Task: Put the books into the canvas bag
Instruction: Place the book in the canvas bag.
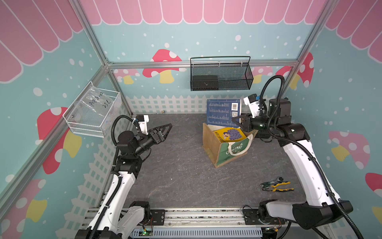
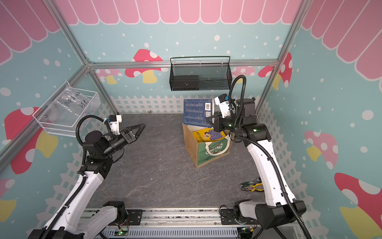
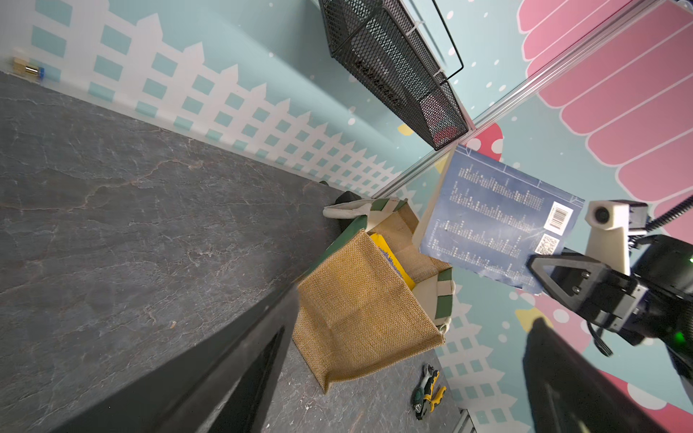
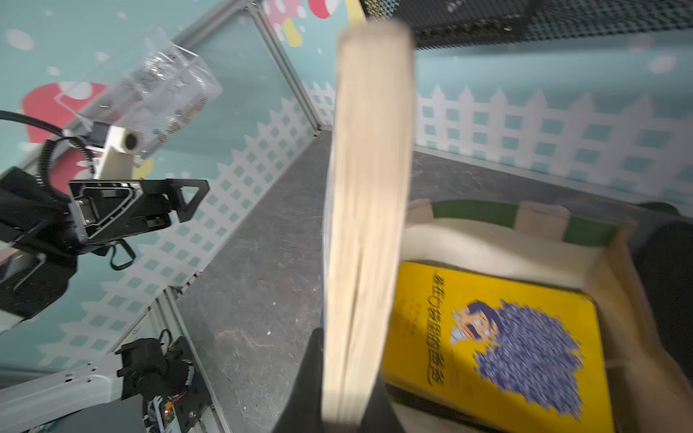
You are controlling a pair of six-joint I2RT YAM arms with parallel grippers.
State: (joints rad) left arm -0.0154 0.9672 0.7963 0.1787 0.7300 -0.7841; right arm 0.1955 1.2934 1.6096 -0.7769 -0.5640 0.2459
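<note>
The right gripper (image 1: 237, 121) is clamped on a lower corner of a navy blue book (image 1: 221, 111), holding it upright over the back of the canvas bag (image 1: 209, 144), where a yellow book (image 1: 229, 134) lies inside; whether the held book touches the rim is hard to tell. The left gripper (image 1: 167, 130) hangs well apart from the bag, jaws spread wide.

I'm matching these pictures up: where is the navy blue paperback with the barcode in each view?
In a top view: navy blue paperback held over the far rim of the tan jute bag.
In a top view: same place.
Left wrist: barcode cover facing the camera, right tool pinching it.
Right wrist: edge-on, only cream pages show.
Shared landmark: yellow paperback inside the bag.
</note>
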